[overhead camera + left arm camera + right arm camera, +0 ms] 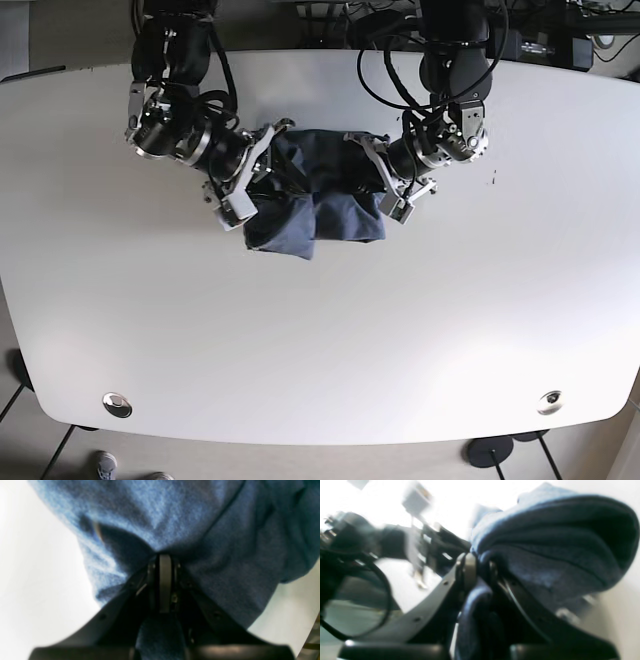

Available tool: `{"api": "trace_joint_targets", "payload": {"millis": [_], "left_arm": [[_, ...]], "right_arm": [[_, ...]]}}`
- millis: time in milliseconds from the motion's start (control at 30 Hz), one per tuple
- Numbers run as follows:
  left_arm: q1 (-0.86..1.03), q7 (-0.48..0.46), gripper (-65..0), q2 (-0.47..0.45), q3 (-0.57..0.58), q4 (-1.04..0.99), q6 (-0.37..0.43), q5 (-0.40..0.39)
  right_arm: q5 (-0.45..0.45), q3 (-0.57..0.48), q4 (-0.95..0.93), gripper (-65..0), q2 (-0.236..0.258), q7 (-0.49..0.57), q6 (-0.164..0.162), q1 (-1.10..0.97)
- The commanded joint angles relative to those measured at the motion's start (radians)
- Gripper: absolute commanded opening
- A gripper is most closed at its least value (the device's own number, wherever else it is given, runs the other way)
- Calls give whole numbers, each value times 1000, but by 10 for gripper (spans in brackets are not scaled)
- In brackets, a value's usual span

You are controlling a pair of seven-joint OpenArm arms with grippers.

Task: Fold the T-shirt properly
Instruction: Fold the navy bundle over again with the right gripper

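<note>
The blue T-shirt (318, 212) lies bunched and partly folded on the white table (320, 340), between the two arms. My left gripper (385, 188) is at the shirt's right edge in the base view. In the left wrist view this gripper (165, 555) is shut on a pinch of blue cloth (225, 555). My right gripper (250, 192) is at the shirt's left edge. In the right wrist view this gripper (480, 558) is shut on a thick fold of the shirt (552, 555), which is lifted off the table. The other arm shows blurred behind it.
Both arms reach in from the table's far edge, with black cables (390, 70) looping behind them. Two round metal fittings (118, 404) (549, 401) sit near the front corners. A small dark speck (492, 178) lies to the right of the left arm.
</note>
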Motion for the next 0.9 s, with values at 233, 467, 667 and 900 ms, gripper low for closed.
{"api": "trace_joint_targets", "payload": {"millis": [233,467,667,900], "left_arm": [[1,37,-650,12,2,8,2,27],[6,36,-650,53,-7,112,0,27],[9,39,-650,91,-188,357,0,27],[24,39,-650,-84,-486,488,-4,30]], "right_arm": [[26,-116,-245,-534,47,178,-100,83],[28,-139,-152,-211,48,170,-146,76],[29,-199,-119,-212,62,170,-146,96],[34,-348,-84,-212,59,176,-198,119]]}}
